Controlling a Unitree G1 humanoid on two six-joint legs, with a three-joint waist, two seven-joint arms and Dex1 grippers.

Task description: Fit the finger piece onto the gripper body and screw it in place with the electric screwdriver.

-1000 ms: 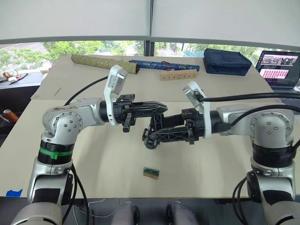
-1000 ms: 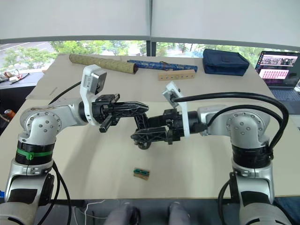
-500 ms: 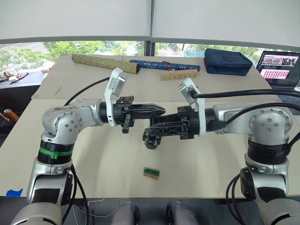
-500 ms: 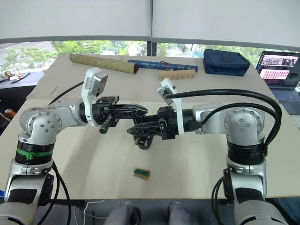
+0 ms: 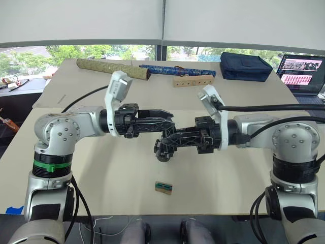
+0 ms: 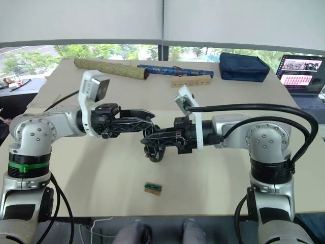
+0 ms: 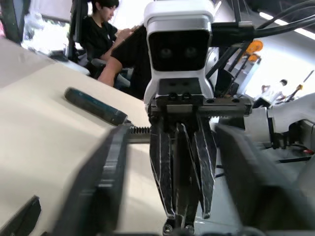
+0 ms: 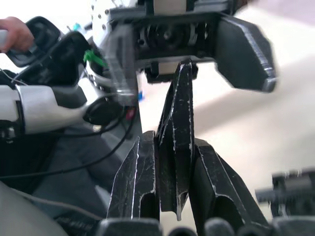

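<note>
Gripper body [image 5: 165, 147] hangs above the bench [image 5: 101, 173], pinched in the right gripper [image 5: 175, 142]'s fingers; the left gripper [image 5: 165, 122], fingers spread, reaches its tips just beside it, tan block [image 5: 163, 187] lying below.

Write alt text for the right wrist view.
The right tool is shut on a black gripper body whose pointed finger rises between its fingers. Just beyond it the left tool faces the camera, open, above the beige table.

far edge – navy pouch [image 5: 246, 66] | blue roll [image 5: 177, 70] | wooden holed block [image 5: 193, 81] | right – laptop [image 5: 302, 74]
</note>
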